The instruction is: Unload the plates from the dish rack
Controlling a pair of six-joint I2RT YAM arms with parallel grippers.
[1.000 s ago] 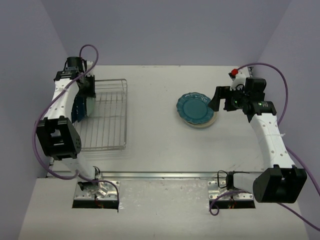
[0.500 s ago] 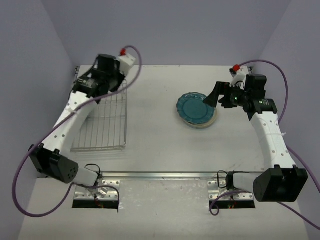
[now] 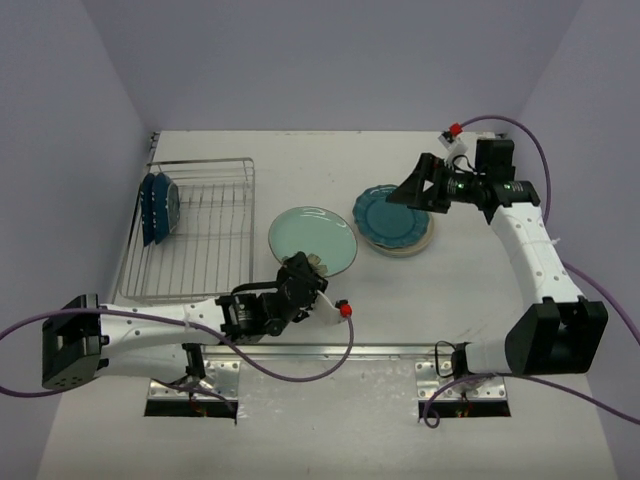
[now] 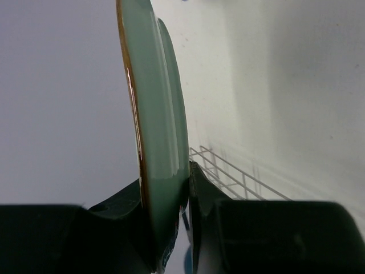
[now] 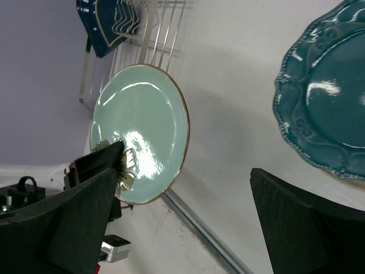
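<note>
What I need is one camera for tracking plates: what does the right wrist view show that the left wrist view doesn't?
Only right wrist: the teal scalloped plate, the navy plate in the dish rack, the full face of the pale blue plate. Only left wrist: that plate edge-on, pinched by the left gripper. Both: pale blue plate, dish rack, table.

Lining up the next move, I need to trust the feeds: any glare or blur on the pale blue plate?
Left wrist: pale blue plate edge-on, thin bright streak along its rim, fingers dark and soft. Right wrist: white glare patches on its face, edges sharp. Top external: even light, faint sheen only.
</note>
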